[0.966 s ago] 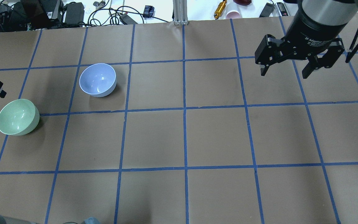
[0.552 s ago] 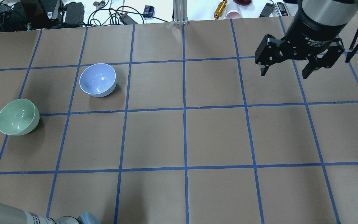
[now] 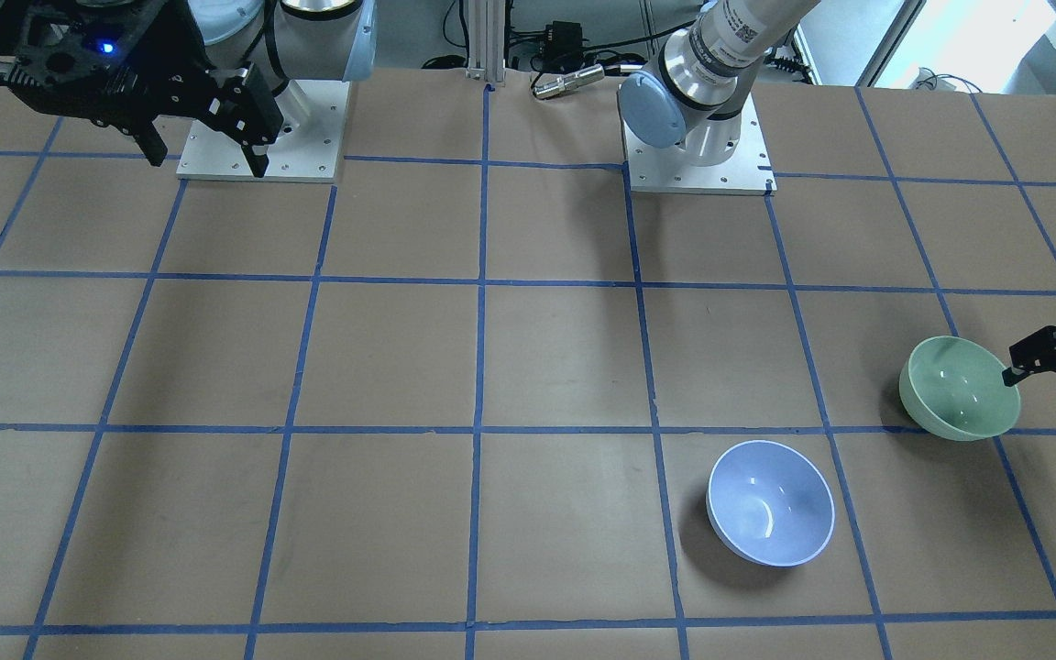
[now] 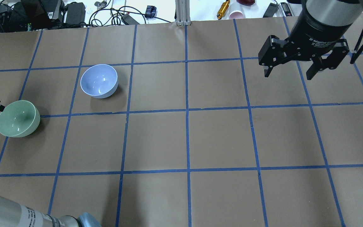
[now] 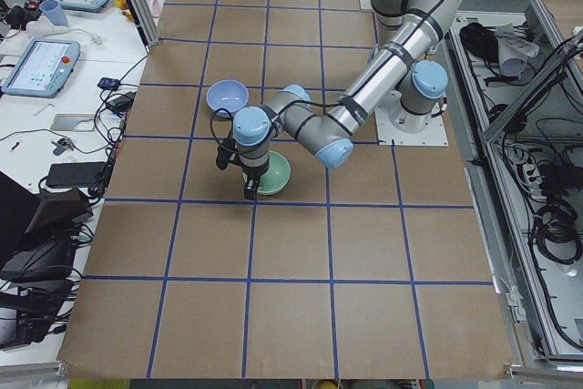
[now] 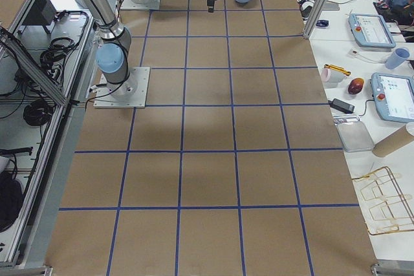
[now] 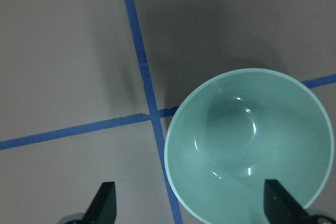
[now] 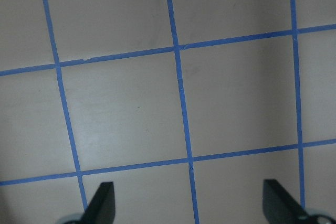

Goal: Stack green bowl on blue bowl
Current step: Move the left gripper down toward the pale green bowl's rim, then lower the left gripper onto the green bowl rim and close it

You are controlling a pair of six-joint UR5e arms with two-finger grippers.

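Observation:
The green bowl (image 4: 18, 118) stands upright at the overhead view's left edge; it also shows in the front view (image 3: 959, 388), the left-side view (image 5: 274, 173) and the left wrist view (image 7: 247, 145). The blue bowl (image 4: 99, 81) (image 3: 770, 502) (image 5: 227, 96) stands upright, apart from it, one grid square further in. My left gripper (image 3: 1048, 376) (image 7: 191, 203) is open and empty, low over the green bowl's outer side. One finger is over the bowl's inside and the other is outside its rim. My right gripper (image 4: 288, 75) (image 3: 207, 163) (image 8: 190, 203) is open and empty, high over the far right.
The table is brown paper with a blue tape grid. Cables, a yellow cylinder (image 4: 223, 9) and a pink cup (image 4: 236, 14) lie beyond the far edge, by an aluminium post (image 4: 183, 12). The arms' base plates (image 3: 258, 128) (image 3: 698, 156) sit on the robot's side.
My left gripper has moved down the overhead view's left edge, close to the green bowl's rim, and its forearm now shows at the bottom left. The bowls and the right arm have not moved.

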